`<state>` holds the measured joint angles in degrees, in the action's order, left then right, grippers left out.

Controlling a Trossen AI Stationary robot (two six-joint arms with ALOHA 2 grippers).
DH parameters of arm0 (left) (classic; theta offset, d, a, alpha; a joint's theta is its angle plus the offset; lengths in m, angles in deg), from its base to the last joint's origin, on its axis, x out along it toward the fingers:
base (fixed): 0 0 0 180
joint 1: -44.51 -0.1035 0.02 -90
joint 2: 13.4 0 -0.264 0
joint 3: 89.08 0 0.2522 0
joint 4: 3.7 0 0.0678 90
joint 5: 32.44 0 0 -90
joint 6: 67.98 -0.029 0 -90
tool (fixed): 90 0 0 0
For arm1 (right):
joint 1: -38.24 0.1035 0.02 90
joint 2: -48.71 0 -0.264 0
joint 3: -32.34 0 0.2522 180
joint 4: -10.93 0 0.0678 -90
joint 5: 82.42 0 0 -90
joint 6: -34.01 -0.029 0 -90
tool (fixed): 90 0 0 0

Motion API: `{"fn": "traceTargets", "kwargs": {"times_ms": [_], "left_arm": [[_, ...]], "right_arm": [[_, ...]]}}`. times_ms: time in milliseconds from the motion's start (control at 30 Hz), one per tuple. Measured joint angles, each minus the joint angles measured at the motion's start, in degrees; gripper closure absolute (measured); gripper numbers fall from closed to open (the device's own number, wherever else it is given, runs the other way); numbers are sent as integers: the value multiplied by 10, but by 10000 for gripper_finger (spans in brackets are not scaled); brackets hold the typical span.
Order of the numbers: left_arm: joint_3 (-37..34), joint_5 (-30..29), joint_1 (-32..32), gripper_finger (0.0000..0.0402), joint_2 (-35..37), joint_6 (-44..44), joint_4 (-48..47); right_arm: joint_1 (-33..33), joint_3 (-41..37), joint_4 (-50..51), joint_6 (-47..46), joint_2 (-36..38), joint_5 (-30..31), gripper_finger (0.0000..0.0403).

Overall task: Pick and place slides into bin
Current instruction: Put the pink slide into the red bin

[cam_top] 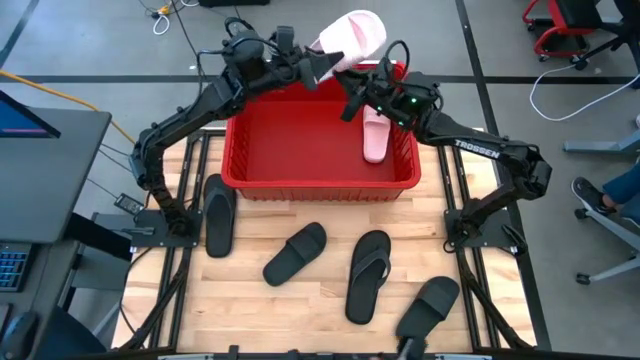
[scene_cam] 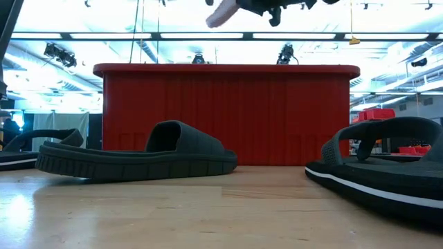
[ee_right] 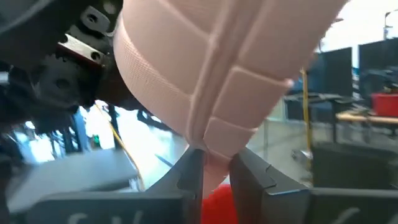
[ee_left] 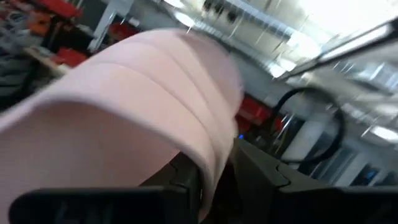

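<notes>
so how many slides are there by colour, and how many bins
Pink slides: 2, one lying in the bin, one held up over the bin's far edge
Black slides: 4 on the table, at, with one a thong-strap type
Red bin: 1
Total: 7 things

Bin (cam_top: 320,182): showing solid red, vertically ribbed walls. Raised slide (cam_top: 352,38): showing pale pink with ribbed strap texture. Slide in bin (cam_top: 375,137): showing pale pink. Table slides (cam_top: 296,252): showing matte black; flip-flop (cam_top: 368,276) showing black with white sole edge. Table (cam_top: 290,310): showing light wood grain.
</notes>
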<state>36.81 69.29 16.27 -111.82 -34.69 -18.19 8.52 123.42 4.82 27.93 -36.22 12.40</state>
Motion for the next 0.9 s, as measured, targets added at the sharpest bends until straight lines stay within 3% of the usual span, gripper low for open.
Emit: {"fn": "traceTargets", "kwargs": {"times_ms": [233, 333, 400, 500, 667, 767, 900], "left_arm": [[1, 3, -21, 283, 32, -30, -113], [4, 5, -24, 282, 41, -33, -138], [2, 5, -24, 284, 38, -45, -151], [0, 3, -24, 288, 37, -57, -143], [2, 3, -25, 287, 43, -70, -124], [0, 3, -21, 285, 39, -70, -132], [1, 3, -14, 289, 41, -70, -129]], "right_arm": [[-10, 0, 206, 15, 59, 107, 351], [-31, -3, 311, -2, 71, 120, 352], [-50, -3, 375, -27, 81, 82, 352], [-90, -1, 441, -74, 73, -37, 352], [-146, -3, 459, -138, 16, -238, 353], [-165, 0, 471, -148, -34, -288, 353], [-175, -3, 482, -152, -111, -297, 353]]}}
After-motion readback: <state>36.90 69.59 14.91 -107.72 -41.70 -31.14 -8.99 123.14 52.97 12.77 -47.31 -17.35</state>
